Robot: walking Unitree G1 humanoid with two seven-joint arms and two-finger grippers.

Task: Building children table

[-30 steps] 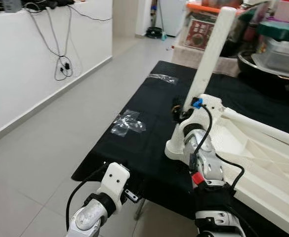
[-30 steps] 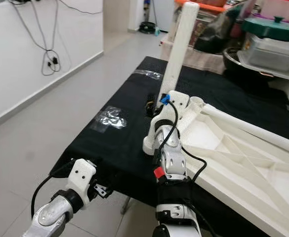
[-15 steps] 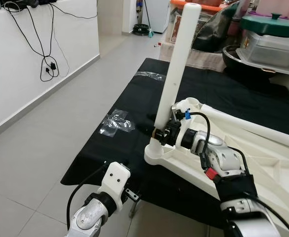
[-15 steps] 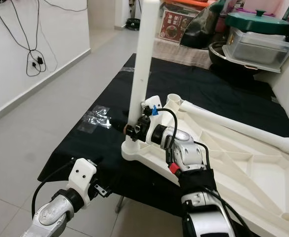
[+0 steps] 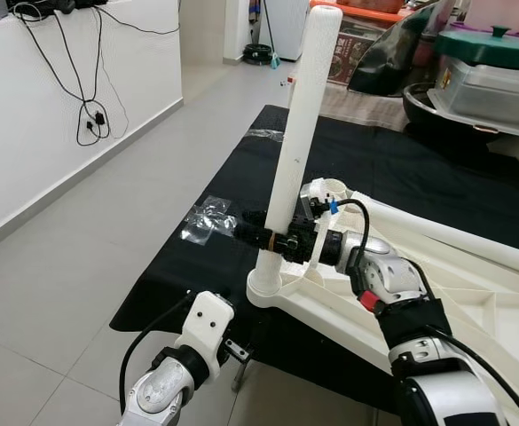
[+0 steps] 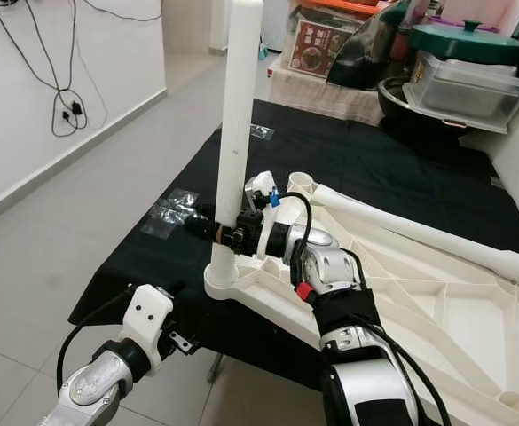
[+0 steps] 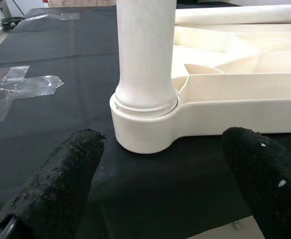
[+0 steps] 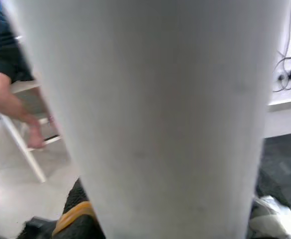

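The right pincer (image 5: 272, 238) was clenched on the upright white leg (image 5: 296, 133), seated in the tabletop (image 5: 436, 293) corner socket; the left pincer (image 7: 160, 191), released, hovered at its seven o'clock.

Black cloth (image 5: 197, 275) with crumpled clear tape (image 5: 208, 219), probably plastic.

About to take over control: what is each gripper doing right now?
Left gripper: open, holding nothing, low before the table edge.
Right gripper: closed on the upright table leg.
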